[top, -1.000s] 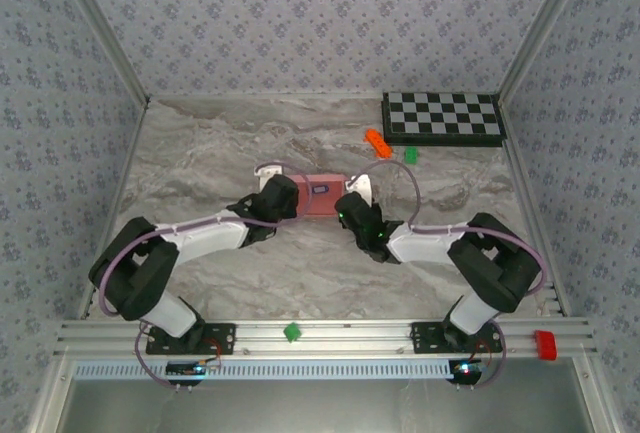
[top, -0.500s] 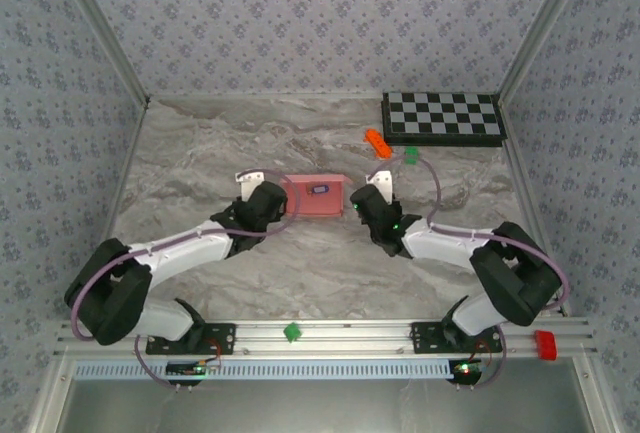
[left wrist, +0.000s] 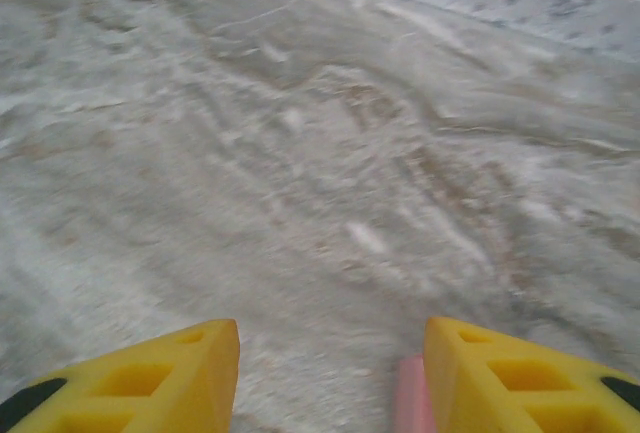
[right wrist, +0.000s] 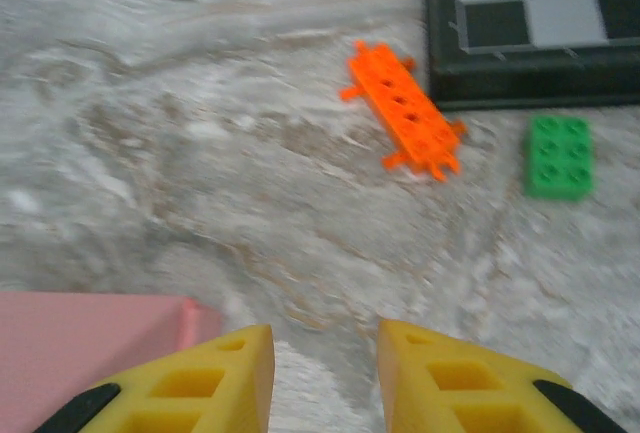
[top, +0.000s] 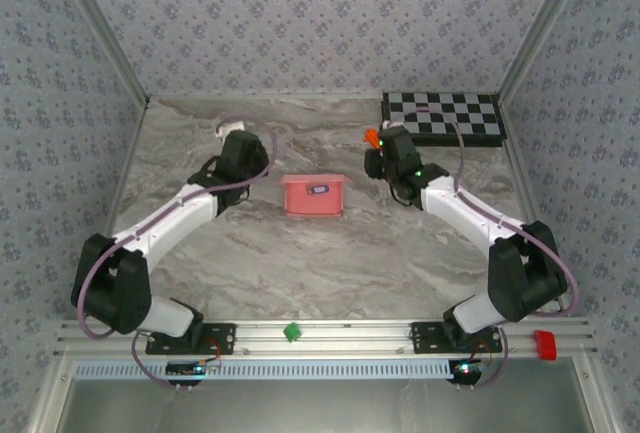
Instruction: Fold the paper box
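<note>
The paper box (top: 315,196) is a small salmon-pink rectangular box standing open on the marble table (top: 300,273), with a small blue item inside. My left gripper (top: 243,151) hovers to the box's back left, apart from it. In the left wrist view that gripper (left wrist: 332,338) is open and empty, with a pink edge of the box (left wrist: 408,398) beside its right finger. My right gripper (top: 392,151) hovers to the box's back right. Seen from its wrist, it (right wrist: 325,338) is open with bare table between the fingers, and the box's corner (right wrist: 90,348) lies at lower left.
A checkerboard (top: 443,118) lies at the back right corner. An orange block (right wrist: 402,113) and a green block (right wrist: 560,156) lie on the table just ahead of my right gripper. Patterned walls close in the back and sides. A small green piece (top: 292,332) sits on the near rail.
Both grippers have let go of the box's ends and drawn away toward the back, left one leftward, right one rightward, jaws widening. The box stays put.
</note>
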Tool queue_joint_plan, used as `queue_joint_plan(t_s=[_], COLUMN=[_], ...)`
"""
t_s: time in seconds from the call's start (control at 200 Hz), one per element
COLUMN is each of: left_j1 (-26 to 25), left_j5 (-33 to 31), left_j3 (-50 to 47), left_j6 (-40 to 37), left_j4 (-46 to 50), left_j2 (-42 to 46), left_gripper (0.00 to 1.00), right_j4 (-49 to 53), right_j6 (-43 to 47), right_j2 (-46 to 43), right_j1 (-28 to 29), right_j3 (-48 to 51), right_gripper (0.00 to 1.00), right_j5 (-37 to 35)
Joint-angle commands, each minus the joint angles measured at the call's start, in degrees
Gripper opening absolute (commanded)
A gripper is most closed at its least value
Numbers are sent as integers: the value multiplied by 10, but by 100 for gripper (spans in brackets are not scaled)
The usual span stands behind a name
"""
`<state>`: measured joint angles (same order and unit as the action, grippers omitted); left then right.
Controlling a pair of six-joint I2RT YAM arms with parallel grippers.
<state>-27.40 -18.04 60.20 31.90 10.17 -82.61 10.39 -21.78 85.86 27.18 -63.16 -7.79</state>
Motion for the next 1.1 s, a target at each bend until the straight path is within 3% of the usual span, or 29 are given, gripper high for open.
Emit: queue_joint_plan(t_s=[0.0,0.17,0.455,1.094], left_j1=[14,15,14,4], left_j5=[133,234,286,283], left_j3=[52,102,97,59], left_j6=[-25,-32,-32,-6], left_j4=[40,70,72,65], left_j2=[-37,-96,-126,-137], left_gripper=[51,50,47,46], right_j4=[58,84,109,104], right_j6=[34,36,48,25], right_j2=[36,85,126,155], right_j1=[-2,1,13,28], right_j3=[-61,-112,-124,-106], right_gripper=[35,37,37,37], right_j5=[124,200,218,219])
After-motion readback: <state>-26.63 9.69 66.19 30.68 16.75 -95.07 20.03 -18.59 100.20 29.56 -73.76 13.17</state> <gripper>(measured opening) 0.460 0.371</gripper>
